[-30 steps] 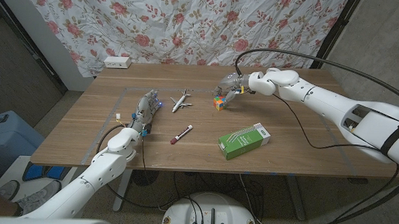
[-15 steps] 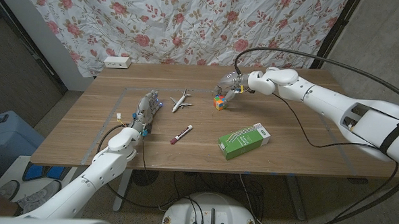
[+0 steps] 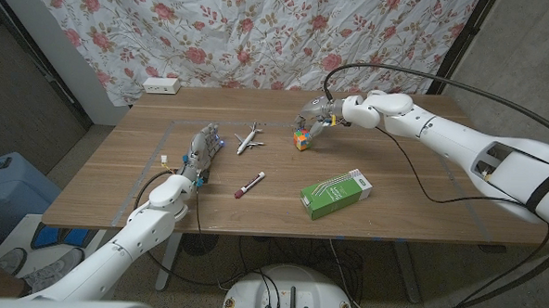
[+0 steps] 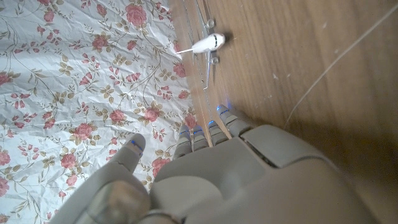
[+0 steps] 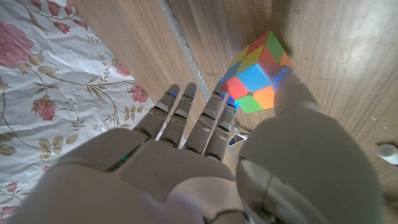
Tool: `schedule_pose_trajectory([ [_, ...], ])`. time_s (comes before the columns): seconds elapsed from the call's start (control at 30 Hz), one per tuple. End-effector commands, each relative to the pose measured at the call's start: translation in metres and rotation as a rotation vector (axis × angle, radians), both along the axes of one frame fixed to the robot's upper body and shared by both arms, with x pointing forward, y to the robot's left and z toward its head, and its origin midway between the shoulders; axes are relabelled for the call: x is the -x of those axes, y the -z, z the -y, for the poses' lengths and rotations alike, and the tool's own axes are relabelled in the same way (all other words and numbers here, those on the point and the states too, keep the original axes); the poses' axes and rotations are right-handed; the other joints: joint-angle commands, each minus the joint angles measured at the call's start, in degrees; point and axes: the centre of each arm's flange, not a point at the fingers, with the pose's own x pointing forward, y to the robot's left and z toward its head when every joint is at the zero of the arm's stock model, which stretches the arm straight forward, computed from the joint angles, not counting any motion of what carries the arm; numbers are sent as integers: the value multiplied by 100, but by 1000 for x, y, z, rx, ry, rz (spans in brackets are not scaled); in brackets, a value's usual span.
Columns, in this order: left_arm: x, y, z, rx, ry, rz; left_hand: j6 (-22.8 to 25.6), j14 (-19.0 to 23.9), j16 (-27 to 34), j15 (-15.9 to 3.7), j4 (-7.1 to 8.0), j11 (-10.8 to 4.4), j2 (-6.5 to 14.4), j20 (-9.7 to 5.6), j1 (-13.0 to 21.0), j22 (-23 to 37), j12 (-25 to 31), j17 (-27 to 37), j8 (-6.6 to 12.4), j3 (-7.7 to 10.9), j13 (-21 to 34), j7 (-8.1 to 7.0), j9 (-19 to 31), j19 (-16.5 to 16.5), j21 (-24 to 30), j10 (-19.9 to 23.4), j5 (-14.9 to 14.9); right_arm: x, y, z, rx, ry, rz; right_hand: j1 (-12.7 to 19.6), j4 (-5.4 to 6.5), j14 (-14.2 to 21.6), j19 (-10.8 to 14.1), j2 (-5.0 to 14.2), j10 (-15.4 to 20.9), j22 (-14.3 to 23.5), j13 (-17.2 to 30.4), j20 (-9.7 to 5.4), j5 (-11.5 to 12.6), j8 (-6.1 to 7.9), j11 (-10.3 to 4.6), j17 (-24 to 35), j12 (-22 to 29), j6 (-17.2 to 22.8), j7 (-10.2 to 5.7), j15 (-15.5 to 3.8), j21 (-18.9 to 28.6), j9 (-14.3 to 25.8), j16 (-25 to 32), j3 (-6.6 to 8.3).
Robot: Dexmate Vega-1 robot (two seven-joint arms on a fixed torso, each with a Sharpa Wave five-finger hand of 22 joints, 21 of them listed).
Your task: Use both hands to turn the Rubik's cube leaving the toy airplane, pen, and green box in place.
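Note:
The Rubik's cube (image 3: 301, 140) sits at the table's far middle, tilted in the right wrist view (image 5: 258, 71). My right hand (image 3: 317, 117) reaches over it from the right; its thumb (image 5: 287, 93) touches one side and its fingertips (image 5: 214, 115) the other, pinching the cube. My left hand (image 3: 200, 151) stays at the left of the table with fingers stretched apart and nothing in it. The white toy airplane (image 3: 249, 138) (image 4: 208, 43) lies between the left hand and the cube. The pen (image 3: 249, 184) and the green box (image 3: 336, 194) lie nearer the front.
A white power strip (image 3: 160, 86) lies at the table's back left corner. A floral curtain (image 3: 261, 33) hangs behind the table. The right arm's black cable (image 3: 413, 169) trails across the table's right side. Pale tape lines (image 3: 163, 149) mark the tabletop.
My right hand has closed in a little on the cube, and the cube has shifted slightly with it. The left hand, airplane, pen and box have not moved.

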Motion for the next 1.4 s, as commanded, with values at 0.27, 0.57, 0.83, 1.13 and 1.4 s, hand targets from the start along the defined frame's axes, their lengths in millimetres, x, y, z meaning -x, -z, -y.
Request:
schedule_pose_trajectory([
  [0.27,8,-12,0,-30,11,28,29,7,11,-208,24,-28,332,-101,-12,34,-7,27,9,20,22,0,12,63,31,30,31,19,-6,5,-106,-33,-8,2,13,32,68,79,91,16,9,87,-2,33,-15,31,-25,57,-11,-811,-8,8,43,-47],
  [0.57,18,-26,2,-61,3,68,56,5,9,-198,16,-2,331,-103,-5,33,-5,25,18,23,22,5,12,62,29,37,32,30,-11,12,-210,-48,-7,-8,24,58,80,118,128,16,6,114,-13,41,-15,40,-44,82,-9,-813,-6,3,61,-67],
  [0.83,26,-34,2,-81,-5,87,80,8,9,-194,7,-8,330,-91,1,33,0,23,25,26,22,11,13,71,32,50,31,36,-11,15,-278,-52,-11,-17,26,79,111,135,176,17,8,129,-26,54,-14,44,-53,117,-8,-813,2,-2,75,-92],
  [1.13,34,-50,4,-152,-15,102,97,14,9,-189,-7,15,325,-81,9,33,4,20,28,31,22,12,13,79,34,65,31,41,-13,18,-393,-64,-46,-3,16,106,131,157,223,17,9,137,-41,72,-14,47,-68,170,-7,-821,3,-7,92,-115],
  [1.4,37,-59,11,-172,-11,116,113,13,7,-196,-25,-4,310,-86,18,33,8,18,30,31,22,12,12,85,35,81,29,47,-12,22,-488,-60,-64,-16,18,124,144,158,245,18,6,166,-55,80,-13,49,-84,197,-9,-803,4,-11,104,-143],
])
